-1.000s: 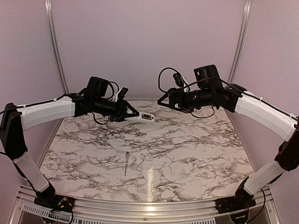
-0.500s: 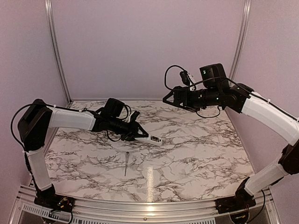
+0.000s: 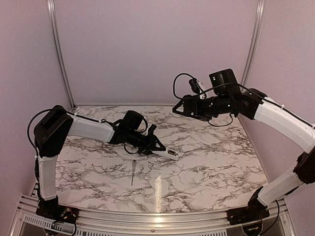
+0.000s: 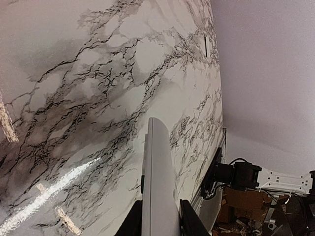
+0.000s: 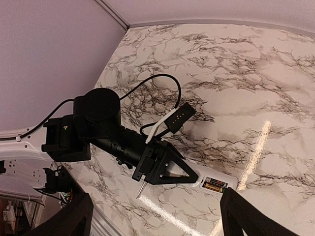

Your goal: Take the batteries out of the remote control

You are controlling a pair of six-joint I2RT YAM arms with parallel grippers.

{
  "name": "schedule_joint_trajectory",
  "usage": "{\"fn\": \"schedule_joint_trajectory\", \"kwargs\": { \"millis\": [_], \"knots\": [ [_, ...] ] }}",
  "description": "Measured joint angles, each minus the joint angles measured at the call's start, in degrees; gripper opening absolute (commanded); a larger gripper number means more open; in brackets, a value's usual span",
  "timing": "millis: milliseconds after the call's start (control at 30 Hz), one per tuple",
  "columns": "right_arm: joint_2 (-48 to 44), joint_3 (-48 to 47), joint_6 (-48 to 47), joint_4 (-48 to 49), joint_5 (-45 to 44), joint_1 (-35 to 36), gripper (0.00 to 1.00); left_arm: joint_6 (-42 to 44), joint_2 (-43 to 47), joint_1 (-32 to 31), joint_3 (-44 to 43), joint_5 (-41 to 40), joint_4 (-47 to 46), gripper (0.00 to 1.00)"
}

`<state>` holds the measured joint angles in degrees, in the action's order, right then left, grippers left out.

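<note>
My left gripper (image 3: 156, 147) is shut on the white remote control (image 3: 168, 153), holding it low over the marble table's middle; touching or not, I cannot tell. In the left wrist view the remote (image 4: 157, 182) sticks out edge-on between the fingers (image 4: 134, 221). In the right wrist view the remote (image 5: 227, 181) shows its open compartment with the batteries (image 5: 213, 185) inside, gold and dark. My right gripper (image 3: 177, 109) hovers high at the back, open and empty; its gripper (image 5: 157, 221) shows only its wide-apart finger ends.
A thin pale pen-like tool (image 3: 133, 172) lies on the marble table (image 3: 211, 162) in front of the left gripper, and it also shows in the right wrist view. Purple walls enclose the table. A metal rail (image 3: 157, 216) runs along the near edge.
My left arm has swung down and to the right, bringing the remote from mid-air to just over the table's middle. My right arm has shifted only slightly.
</note>
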<state>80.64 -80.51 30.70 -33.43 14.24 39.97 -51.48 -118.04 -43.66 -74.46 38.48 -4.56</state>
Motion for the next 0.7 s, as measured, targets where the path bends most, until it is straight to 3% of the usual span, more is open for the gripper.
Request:
{"fn": "schedule_joint_trajectory", "kwargs": {
  "millis": [300, 533, 700],
  "knots": [
    [0.48, -1.73, -2.34, -2.03, 0.26, 0.0, 0.89, 0.76, -1.22, -0.11, -0.76, -3.04, 3.74, 0.16],
    [1.9, -3.02, -3.67, -2.71, 0.66, 0.0, 0.89, 2.84, -1.22, -0.15, -1.81, -5.14, 6.8, 0.42],
    [2.82, -3.37, -4.22, -2.93, 0.7, 0.0, 0.89, 4.63, -1.22, -0.15, -1.81, -8.9, 10.82, 0.5]
  ]
}}
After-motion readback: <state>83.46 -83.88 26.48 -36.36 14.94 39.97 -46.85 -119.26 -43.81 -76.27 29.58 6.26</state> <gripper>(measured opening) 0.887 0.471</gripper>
